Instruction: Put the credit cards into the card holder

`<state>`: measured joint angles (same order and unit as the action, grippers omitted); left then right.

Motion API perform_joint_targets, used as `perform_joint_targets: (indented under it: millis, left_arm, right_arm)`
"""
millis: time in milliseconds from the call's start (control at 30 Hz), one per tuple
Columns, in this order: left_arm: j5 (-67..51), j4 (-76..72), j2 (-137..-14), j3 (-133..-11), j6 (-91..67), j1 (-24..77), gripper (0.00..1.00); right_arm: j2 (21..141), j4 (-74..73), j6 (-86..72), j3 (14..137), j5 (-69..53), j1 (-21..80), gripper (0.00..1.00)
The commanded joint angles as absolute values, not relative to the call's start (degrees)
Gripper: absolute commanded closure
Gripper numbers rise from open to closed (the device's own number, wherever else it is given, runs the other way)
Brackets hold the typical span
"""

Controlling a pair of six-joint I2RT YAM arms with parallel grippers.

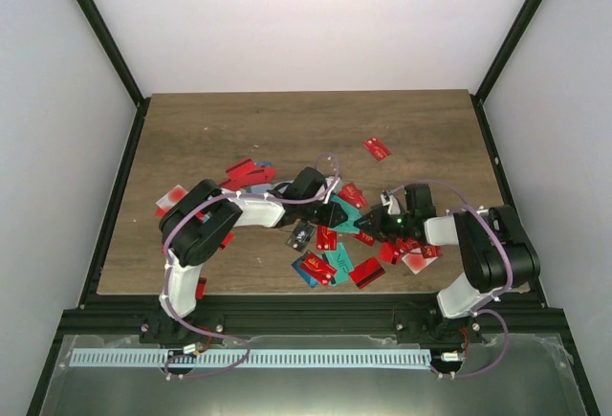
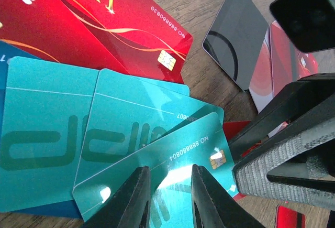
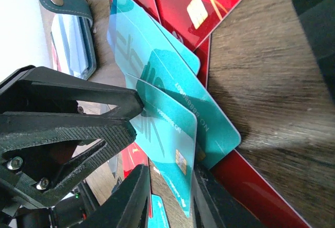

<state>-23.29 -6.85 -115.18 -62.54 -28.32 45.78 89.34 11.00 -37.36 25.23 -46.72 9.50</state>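
- The left gripper (image 2: 167,178) has its fingers a narrow gap apart, tips down at the nearest teal card (image 2: 172,160). The card's face shows between them.
- The right gripper (image 3: 168,188) has a finger on each side of that card's chip end. I cannot tell whether it pinches the card.
- That card is glossy teal, with a gold chip, large tone-on-tone letters and "NO 888860804" in white.
- Two more teal cards (image 2: 47,133) fan out beneath it; one number ends in 807.
- Beyond them lie red cards (image 2: 104,34) with gold swirls, a chip and "NO 888860839". Their gold lettering is cut off by the frame edge.
- A black card (image 2: 238,39) lies beside the red ones on the wooden table (image 1: 287,120).
- The card holder (image 3: 67,3) is dark teal with a strap and a round stud. In the right wrist view it lies on the table past the teal fan, with pale blue layers showing in it.
- Farthest off, a stray red card (image 1: 377,148) lies apart from the heap.
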Motion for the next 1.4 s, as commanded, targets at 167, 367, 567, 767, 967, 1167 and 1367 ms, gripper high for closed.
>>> perform_joint_targets:
  millis: [167, 367, 567, 767, 967, 1167, 1367]
  left_arm:
    - [-25.07, -7.79, -116.73, -57.08, -31.11, 46.1, 0.75]
    - [-25.57, -9.07, -116.42, -56.1, -31.7, 46.14, 0.76]
    - [-24.61, -8.12, -111.81, -55.23, -31.61, 46.03, 0.74]
    - [-18.51, -2.38, -99.25, -54.81, -30.79, 45.31, 0.58]
    - [-14.02, -2.35, -88.58, -51.01, -36.9, 44.45, 0.48]
    - [-13.02, -10.72, -80.3, -44.07, -47.17, 44.36, 0.45]
    - [-15.7, -21.81, -74.79, -39.39, -51.9, 44.38, 0.39]
  right_arm:
    - [93.52, 19.84, -41.53, 24.88, -51.24, 9.4, 0.81]
    - [95.15, 20.36, -41.88, 25.22, -50.77, 9.4, 0.91]
    - [93.15, 16.11, -40.09, 26.06, -49.29, 9.36, 0.99]
    - [86.0, 12.73, -40.15, 26.39, -51.22, 9.4, 0.99]
    - [77.54, 19.52, -51.25, 23.57, -51.86, 9.52, 0.99]
    - [67.28, 29.07, -66.51, 21.88, -46.54, 13.22, 0.99]
    - [62.43, 35.39, -76.08, 21.83, -39.22, 18.48, 0.99]
